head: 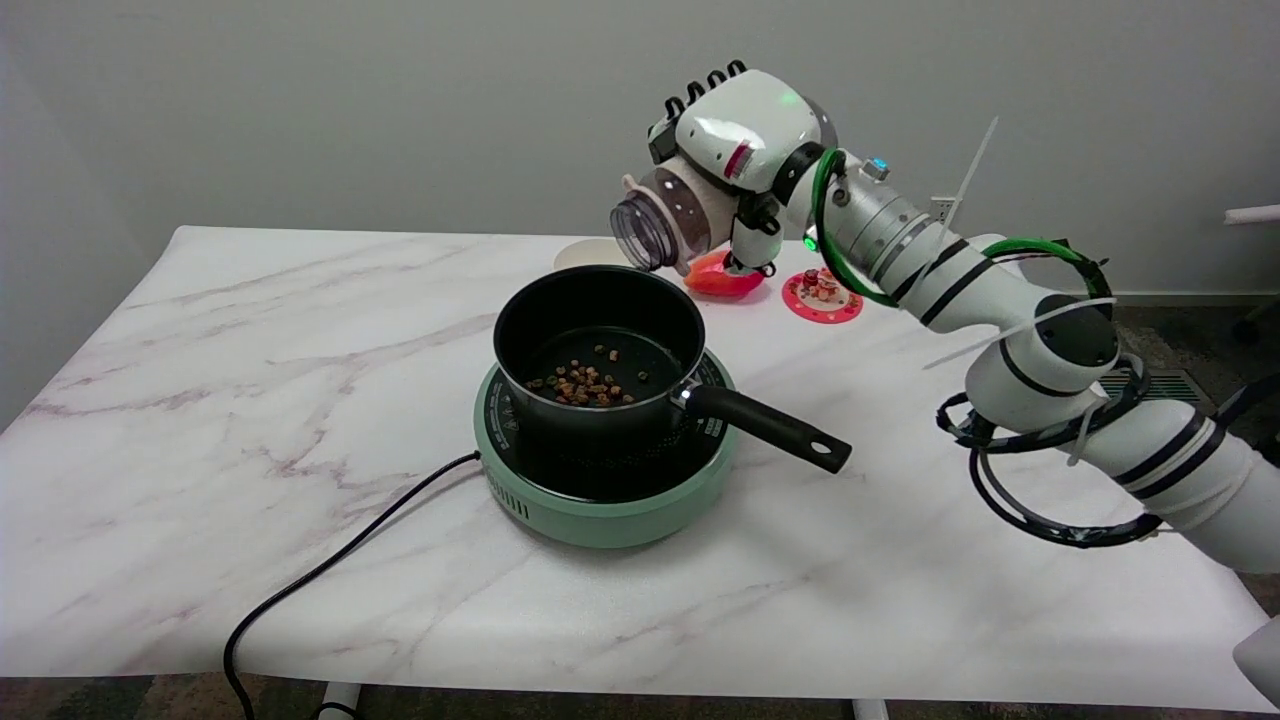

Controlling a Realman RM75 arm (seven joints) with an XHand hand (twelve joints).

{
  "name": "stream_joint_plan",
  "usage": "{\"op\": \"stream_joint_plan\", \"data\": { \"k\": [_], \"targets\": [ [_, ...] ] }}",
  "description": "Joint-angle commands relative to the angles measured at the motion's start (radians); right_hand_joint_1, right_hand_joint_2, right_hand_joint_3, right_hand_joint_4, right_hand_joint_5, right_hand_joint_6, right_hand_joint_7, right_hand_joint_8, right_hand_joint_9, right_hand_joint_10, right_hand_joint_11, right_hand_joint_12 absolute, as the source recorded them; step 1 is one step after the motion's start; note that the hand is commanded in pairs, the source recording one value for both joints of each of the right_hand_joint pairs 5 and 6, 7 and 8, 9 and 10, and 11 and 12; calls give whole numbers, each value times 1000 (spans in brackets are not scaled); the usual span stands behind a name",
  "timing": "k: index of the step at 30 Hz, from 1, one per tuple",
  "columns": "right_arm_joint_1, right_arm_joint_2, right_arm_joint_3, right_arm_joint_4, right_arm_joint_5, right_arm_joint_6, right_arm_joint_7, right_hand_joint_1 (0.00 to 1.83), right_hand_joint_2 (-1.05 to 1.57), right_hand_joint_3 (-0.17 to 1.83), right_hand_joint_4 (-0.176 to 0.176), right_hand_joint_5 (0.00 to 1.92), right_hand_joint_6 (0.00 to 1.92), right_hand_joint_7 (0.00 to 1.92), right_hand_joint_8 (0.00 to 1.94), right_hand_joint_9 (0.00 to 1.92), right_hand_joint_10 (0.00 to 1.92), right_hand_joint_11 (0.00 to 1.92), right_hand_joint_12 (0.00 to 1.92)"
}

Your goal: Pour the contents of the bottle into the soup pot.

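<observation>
- Fingers (705, 82): yours are wrapped over the top of the bottle (668, 218), clamped on it; only their dark tips show above the white back of the right hand (745, 135).
- Bottle: you hold this clear container in the air, tipped nearly flat, its open mouth pointing toward 8 o'clock and hanging just above the far rim of the soup pot (598, 345), at the pot's 1 o'clock.
- Soup pot: black, with small brown pieces (585, 383) scattered on its floor; its handle (770, 428) points toward 4 o'clock.
- Burner (600, 500): a green round base under the pot, with a black cord (330, 570) leaving toward 8 o'clock.
- Beyond, at the pot's 1 to 2 o'clock: a red object (722, 280) and a small pink plate (822, 296) on the marble table (250, 420).
</observation>
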Motion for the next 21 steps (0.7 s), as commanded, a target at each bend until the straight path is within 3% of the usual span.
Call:
{"op": "stream_joint_plan", "data": {
  "k": [1, 11, 21],
  "targets": [
    [-52, 8, -13, 114, -184, 62, -56, 1521, 586, 665, 0, 1579, 1579, 1598, 1598, 1148, 1148, 1078, 1078],
    [-34, 20, -59, 121, -280, 76, -80, 1517, 609, 650, 0, 1583, 1583, 1609, 1609, 1150, 1150, 1085, 1085],
    [103, 91, -139, 57, -320, 133, -74, 1513, 580, 668, 0, 1566, 1566, 1598, 1598, 1127, 1127, 1070, 1070]
  ]
}}
